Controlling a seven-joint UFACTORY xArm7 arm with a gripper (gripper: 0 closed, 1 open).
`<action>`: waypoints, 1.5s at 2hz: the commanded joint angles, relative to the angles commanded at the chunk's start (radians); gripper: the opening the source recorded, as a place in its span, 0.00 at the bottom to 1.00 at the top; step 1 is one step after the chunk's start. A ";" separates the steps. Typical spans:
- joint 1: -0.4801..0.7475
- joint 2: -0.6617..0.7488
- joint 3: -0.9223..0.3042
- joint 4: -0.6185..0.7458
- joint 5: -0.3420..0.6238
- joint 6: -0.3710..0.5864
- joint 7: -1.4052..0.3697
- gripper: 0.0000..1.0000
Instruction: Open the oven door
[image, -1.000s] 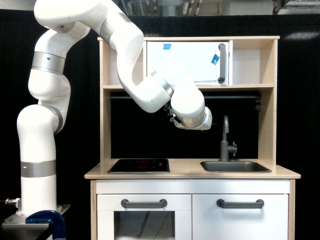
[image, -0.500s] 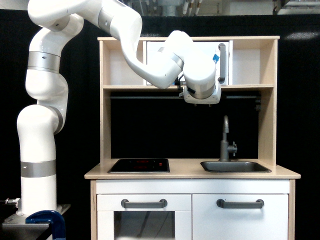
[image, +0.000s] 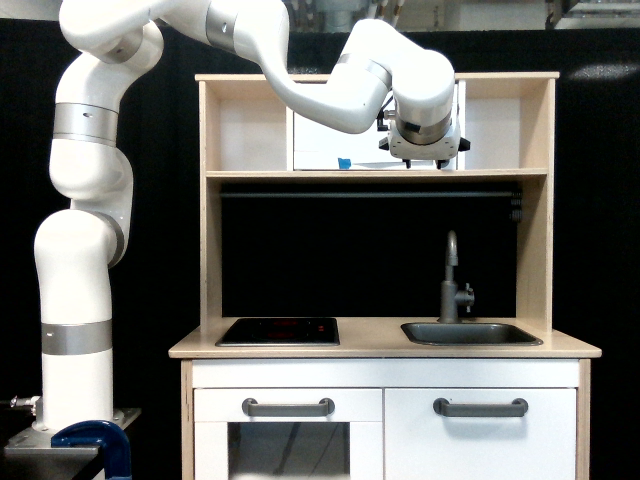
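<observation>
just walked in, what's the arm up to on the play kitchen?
The white arm is reaching up to the top shelf of the toy kitchen, with its wrist in front of the oven door, on the side towards the exterior view's right. The wrist hides the door's handle, and the hand can be made out, but a grip can't be confirmed. The door looks shut. The hob, sink and lower doors are untouched.

The white arm reaches from the left across the top of the toy kitchen, its gripper (image: 424, 150) in front of the oven door (image: 335, 140) on the upper shelf, hiding the door's right edge; whether the jaws grip anything cannot be told; a faucet (image: 452, 280) stands below
</observation>
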 joint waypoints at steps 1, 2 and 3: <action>0.006 0.027 0.057 0.139 0.014 -0.038 0.122 1.00; 0.008 0.044 0.098 0.199 0.018 -0.072 0.173 1.00; 0.028 0.027 0.149 0.253 0.011 -0.128 0.256 1.00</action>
